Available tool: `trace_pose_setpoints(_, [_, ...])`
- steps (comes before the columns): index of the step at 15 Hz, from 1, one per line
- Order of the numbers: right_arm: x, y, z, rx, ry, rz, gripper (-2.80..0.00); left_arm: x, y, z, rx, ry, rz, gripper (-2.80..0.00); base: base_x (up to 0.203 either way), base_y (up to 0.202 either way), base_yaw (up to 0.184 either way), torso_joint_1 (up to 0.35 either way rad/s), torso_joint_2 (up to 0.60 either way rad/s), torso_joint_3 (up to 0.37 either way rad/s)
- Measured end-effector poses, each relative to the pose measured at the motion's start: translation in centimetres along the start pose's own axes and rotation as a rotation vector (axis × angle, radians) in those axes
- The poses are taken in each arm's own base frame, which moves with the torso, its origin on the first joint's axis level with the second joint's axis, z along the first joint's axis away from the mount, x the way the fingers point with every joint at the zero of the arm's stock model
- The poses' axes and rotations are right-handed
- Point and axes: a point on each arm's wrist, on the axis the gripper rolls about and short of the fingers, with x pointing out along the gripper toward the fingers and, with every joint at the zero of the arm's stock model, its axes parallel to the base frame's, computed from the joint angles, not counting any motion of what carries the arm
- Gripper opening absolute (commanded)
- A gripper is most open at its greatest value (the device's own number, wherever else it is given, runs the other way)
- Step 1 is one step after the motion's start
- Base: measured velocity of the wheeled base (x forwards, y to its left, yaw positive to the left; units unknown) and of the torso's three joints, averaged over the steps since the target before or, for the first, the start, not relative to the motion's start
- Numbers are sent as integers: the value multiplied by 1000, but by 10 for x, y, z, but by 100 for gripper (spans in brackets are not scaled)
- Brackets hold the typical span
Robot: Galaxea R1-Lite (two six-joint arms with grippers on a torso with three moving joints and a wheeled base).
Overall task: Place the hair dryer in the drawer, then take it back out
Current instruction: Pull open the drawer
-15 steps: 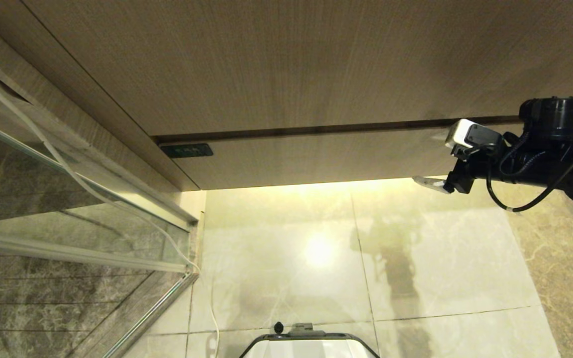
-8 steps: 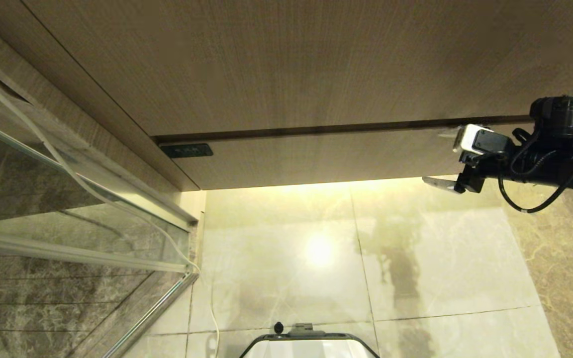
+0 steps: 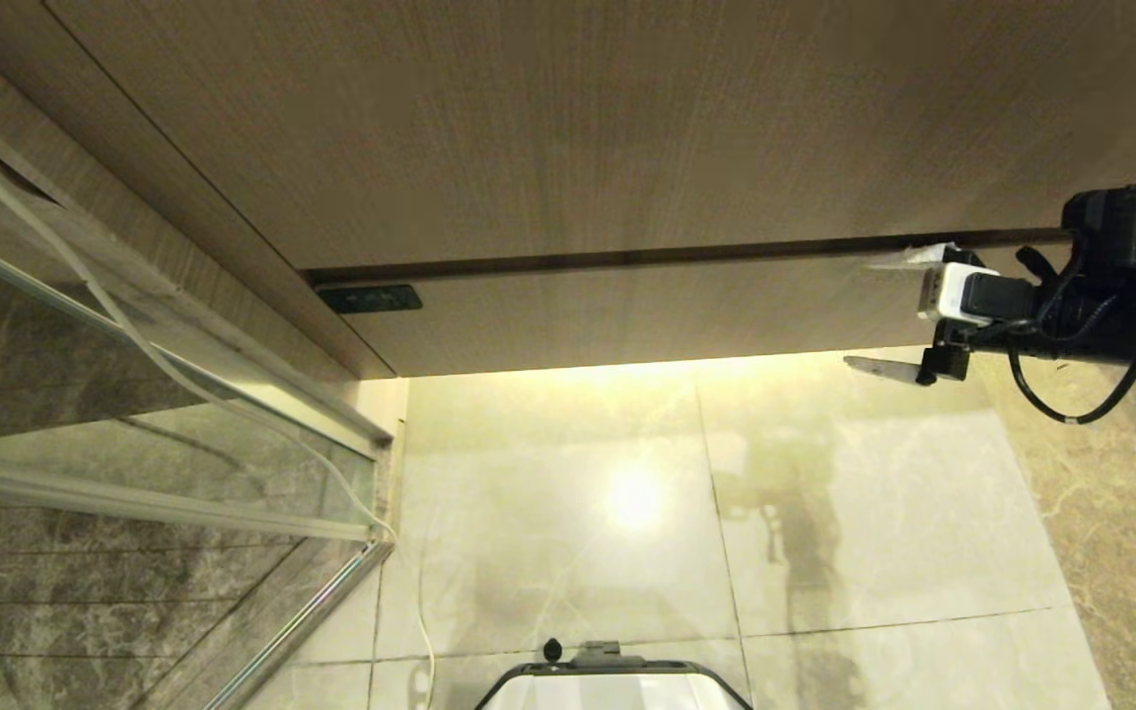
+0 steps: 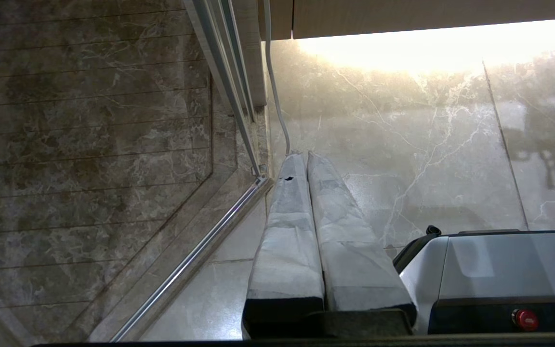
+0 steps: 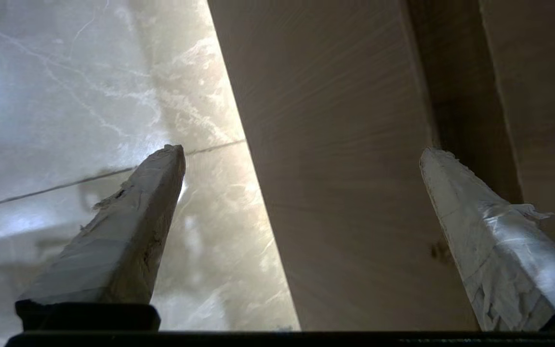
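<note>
Hair dryer: not to be seen in any view; where it lies cannot be told.
Drawer (image 3: pixel 627 316): the low wood-grain front under the taller panel (image 3: pixel 548 128), shut flush, no handle; a dark seam runs between the two.
Right claw (image 3: pixel 888 314): at the drawer's right end, jaws spread wide and empty, one finger at the seam above the front, the other below the bottom edge, so the front sits between them. In the right wrist view its taped fingers (image 5: pixel 128 226) straddle the front, neither clearly touching it.
Left claw (image 4: pixel 306 231): parked low beside the robot's base (image 4: pixel 494 270), fingers pressed together, holding nothing, pointing at the floor (image 3: pixel 874 513).
Nearby: a glass shower screen (image 3: pixel 134 414) at the left, with a white cord (image 3: pixel 233 394) hanging down to the floor.
Step in hand, as judged: getting hold of the drawer front to pull it out; nothing of the task looks done.
Risk, slipping: the front is flat and smooth, so a pinch top and bottom may slide off when pulled.
Risk, wrong edge: the upper finger could catch the taller panel instead of entering the seam.
Risk, skew: pulling at the far right end of a wide drawer may rack it and jam it.
</note>
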Motion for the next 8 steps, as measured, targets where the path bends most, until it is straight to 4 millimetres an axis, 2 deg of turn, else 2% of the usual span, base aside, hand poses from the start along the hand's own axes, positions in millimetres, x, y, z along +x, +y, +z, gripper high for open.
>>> trace_pose_setpoints(4, [11, -14, -6, -40, -19, -31, 0, 0, 0, 0, 0, 0, 0, -280, 0, 0, 0, 0, 0, 0])
trace_pose_setpoints(8, [20, -11, -15, -29, -13, -20, 0, 0, 0, 0, 0, 0, 0, -280, 0, 0, 0, 0, 0, 0])
